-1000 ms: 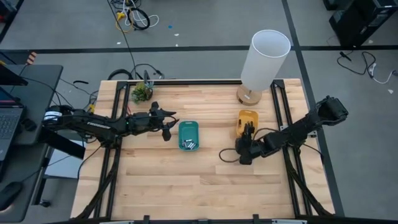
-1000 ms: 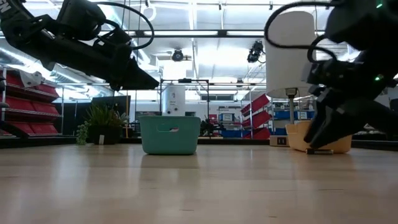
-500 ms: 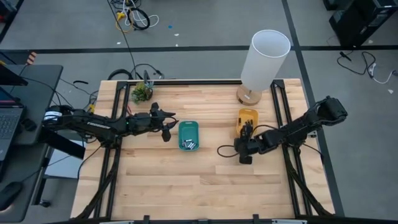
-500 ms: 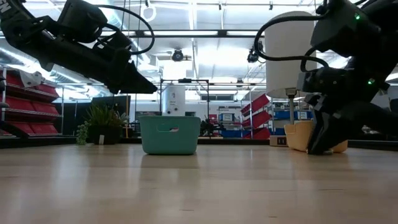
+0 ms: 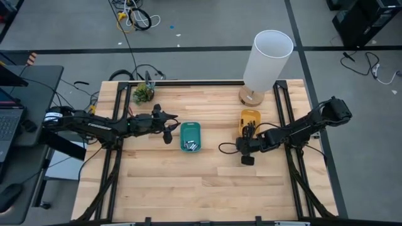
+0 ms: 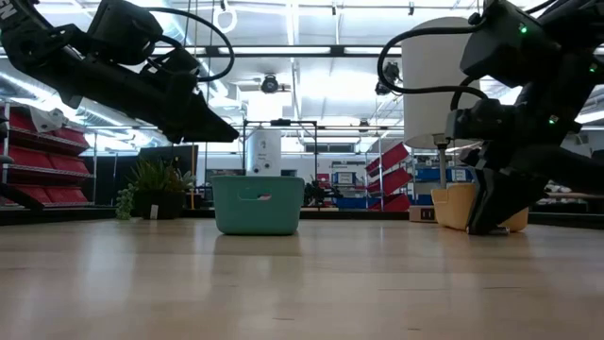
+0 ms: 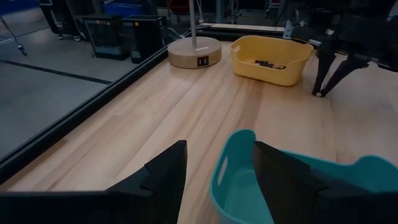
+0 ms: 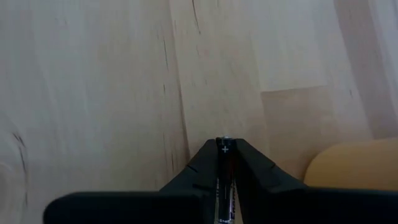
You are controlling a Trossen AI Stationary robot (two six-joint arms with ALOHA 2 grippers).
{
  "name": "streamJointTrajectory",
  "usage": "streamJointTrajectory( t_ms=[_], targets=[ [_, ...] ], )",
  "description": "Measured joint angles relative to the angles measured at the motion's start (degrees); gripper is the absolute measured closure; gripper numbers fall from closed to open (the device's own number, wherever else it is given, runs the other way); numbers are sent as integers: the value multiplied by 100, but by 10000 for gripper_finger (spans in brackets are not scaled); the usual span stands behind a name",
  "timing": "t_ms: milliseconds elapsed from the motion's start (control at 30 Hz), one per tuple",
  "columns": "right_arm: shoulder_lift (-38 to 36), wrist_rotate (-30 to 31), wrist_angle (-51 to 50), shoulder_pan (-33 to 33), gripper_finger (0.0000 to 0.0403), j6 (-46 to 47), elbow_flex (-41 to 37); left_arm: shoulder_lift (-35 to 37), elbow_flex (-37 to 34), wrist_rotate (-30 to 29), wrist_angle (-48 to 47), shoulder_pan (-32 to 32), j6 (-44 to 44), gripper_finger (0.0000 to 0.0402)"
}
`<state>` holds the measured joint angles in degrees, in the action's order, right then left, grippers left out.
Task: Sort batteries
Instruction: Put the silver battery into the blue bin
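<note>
Now the right tool pinches a dark battery lengthwise beside the yellow tray, ready for lifting; left tool hangs unclenched beside the teal tray.

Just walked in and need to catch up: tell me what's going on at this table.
The robot is sorting batteries. The right tool is shut on a dark battery just above the wooden table, beside the yellow tray, which already holds some dark batteries. The left tool hangs open by the teal tray, which holds silvery batteries.
</note>
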<state>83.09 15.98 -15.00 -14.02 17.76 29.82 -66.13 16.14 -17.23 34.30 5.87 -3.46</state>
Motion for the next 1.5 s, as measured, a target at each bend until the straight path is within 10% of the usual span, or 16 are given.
streamJointTrajectory(
  t_ms=[533, 1200, 1500],
  targets=[
    [-142, -402, 615, -17, 373, -21, -46, 0, 0, 7, -152, 0, -2, 204],
    [-281, -710, 4197, 260, 376, -1521, -17, -2, 0, 2, -44, 0, -190, 204],
    [629, -985, 4414, 756, 375, -2642, 1136, -2, 0, -1, 73, 0, -195, 204]
  ],
)
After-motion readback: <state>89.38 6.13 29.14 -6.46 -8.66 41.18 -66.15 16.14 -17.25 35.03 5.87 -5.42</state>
